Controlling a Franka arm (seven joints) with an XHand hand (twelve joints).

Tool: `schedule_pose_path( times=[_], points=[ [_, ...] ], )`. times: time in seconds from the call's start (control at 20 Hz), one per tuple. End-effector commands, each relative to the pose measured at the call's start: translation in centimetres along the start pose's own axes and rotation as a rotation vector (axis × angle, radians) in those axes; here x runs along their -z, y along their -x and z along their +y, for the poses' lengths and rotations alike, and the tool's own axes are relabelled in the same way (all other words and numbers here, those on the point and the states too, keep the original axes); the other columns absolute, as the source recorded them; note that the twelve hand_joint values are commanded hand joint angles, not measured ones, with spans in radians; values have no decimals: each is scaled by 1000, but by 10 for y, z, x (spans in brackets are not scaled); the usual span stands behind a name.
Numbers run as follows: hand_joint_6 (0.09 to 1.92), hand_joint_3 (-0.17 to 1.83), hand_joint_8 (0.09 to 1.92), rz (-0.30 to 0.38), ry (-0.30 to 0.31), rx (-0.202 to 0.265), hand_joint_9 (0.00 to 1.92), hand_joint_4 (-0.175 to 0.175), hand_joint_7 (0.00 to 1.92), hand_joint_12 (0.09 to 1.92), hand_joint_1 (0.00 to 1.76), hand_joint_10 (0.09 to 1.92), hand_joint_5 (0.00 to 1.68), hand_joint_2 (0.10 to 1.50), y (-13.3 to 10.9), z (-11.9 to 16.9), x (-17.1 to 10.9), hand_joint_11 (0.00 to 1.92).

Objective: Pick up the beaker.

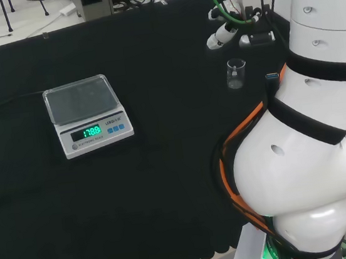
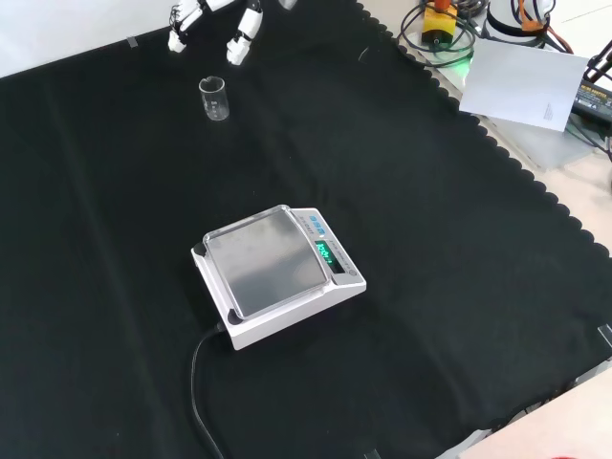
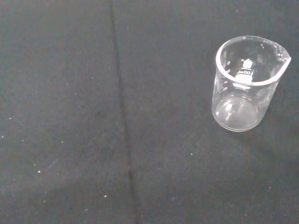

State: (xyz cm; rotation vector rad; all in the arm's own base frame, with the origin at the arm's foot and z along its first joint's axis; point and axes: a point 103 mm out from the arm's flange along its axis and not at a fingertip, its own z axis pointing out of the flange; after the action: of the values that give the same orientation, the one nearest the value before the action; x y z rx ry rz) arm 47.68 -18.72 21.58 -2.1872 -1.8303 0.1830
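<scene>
The black cloth-covered tabletop (image 2: 459, 287) carries a white electronic scale with a grey weighing plate (image 2: 277, 274) near its middle, well apart from the task's thing. The black and white hand (image 2: 215, 27) hangs at the front view's top, fingers spread and relaxed, holding nothing. The small clear glass beaker (image 2: 213, 98) stands upright and empty on the cloth just below those fingertips, its long axis vertical, so the hand likely needs to descend around it.
</scene>
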Motion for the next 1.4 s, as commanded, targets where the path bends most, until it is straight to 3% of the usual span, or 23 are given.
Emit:
schedule_pose_path(
  times=[0.05, 0.3, 0.55, 0.8, 1.15, 1.3, 1.4],
  points=[
    [87, -175, 701, 18, -28, -6, 162, 0, 104, 1468, 778, 895, 291, 978, 0, 9, -12, 135],
    [87, -175, 701, 24, -58, -21, 166, 0, 106, 1465, 781, 892, 293, 977, 10, 16, -24, 138],
    [87, -175, 629, -19, -170, -51, 92, 13, 23, 1471, 822, 892, 227, 949, 21, 24, -31, 115],
    [87, -175, 579, -56, -201, -91, 41, 5, 0, 1477, 825, 902, 353, 953, 32, 27, -31, 97],
    [87, -175, 612, -37, -220, -114, 64, 3, 10, 1481, 797, 914, 289, 940, 46, 32, -37, 101],
    [87, -175, 617, -28, -246, -121, 70, 6, 4, 1481, 790, 915, 246, 930, 51, 34, -42, 105],
    [87, -175, 539, -23, -303, -122, 51, 16, 0, 1486, 758, 917, 156, 890, 55, 35, -48, 100]
  ],
)
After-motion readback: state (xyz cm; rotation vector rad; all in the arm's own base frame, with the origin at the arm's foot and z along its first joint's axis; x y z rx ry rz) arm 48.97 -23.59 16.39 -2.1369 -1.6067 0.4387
